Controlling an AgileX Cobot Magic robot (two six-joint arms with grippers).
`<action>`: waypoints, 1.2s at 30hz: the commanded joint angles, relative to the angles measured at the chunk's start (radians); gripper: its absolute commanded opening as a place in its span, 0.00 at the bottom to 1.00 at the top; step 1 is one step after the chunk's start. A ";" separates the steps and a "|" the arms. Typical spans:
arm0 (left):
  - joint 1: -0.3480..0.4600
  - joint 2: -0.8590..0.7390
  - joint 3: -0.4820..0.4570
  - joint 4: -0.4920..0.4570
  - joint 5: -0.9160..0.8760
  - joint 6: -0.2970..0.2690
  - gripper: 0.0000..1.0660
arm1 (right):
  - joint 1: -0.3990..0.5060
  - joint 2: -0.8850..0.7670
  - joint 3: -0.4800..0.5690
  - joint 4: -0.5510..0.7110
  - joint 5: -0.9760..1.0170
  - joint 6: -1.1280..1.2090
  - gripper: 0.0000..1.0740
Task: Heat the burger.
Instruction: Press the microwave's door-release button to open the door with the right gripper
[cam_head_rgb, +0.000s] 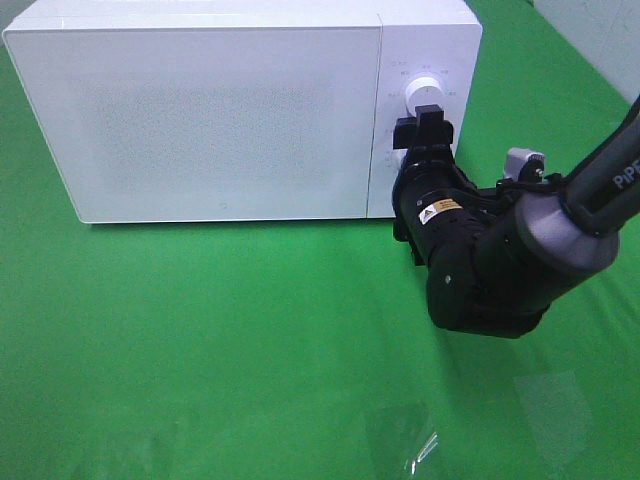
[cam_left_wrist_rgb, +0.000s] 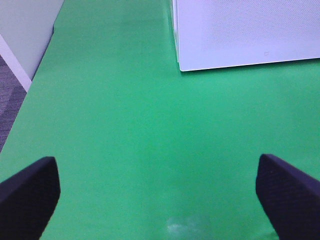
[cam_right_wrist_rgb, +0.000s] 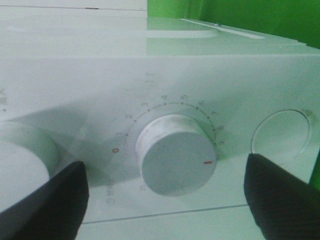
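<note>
One green bench (cam_head_rgb: 200, 340) is spread under everything in the high view, and on its far part a white microwave (cam_head_rgb: 200, 110) is stood with its door (cam_head_rgb: 210, 150) shut, so that nothing of the inside can be seen. The control panel (cam_head_rgb: 425, 50) to the right of the door is faced by the black right arm (cam_head_rgb: 520, 250), which is stretched in from the right edge of the high view. The right jaws are held close before the panel, just below its upper dial (cam_head_rgb: 427, 95). In the right wrist view they are seen parted, their dark pads (cam_right_wrist_rgb: 45, 200) placed on either side of a round white knob (cam_right_wrist_rgb: 175, 155) and standing clear of its rim, so the knob is not gripped. The left jaws are shown by the left wrist view alone, where two black pads (cam_left_wrist_rgb: 287, 192) are spread wide apart above the bench, a lower corner of the microwave being seen ahead of them. The burger is shown in none of the three views, and its place cannot be told. A round button (cam_right_wrist_rgb: 280, 132) is set in the panel beside the knob. A scale (cam_right_wrist_rgb: 164, 98) of small printed numerals is curved round the knob, a red zero (cam_right_wrist_rgb: 116, 150) is printed at one end of it, and a short red line (cam_right_wrist_rgb: 207, 162) is marked on the knob's face at the side away from that zero.
</note>
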 joint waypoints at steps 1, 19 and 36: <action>0.003 -0.018 0.002 -0.008 -0.013 -0.001 0.94 | -0.001 -0.034 0.031 -0.048 -0.201 -0.062 0.74; 0.003 -0.018 0.002 -0.008 -0.013 -0.001 0.94 | -0.004 -0.354 0.155 -0.320 0.486 -0.797 0.71; 0.003 -0.018 0.002 -0.008 -0.013 -0.001 0.94 | -0.083 -0.678 0.155 -0.358 1.138 -1.268 0.71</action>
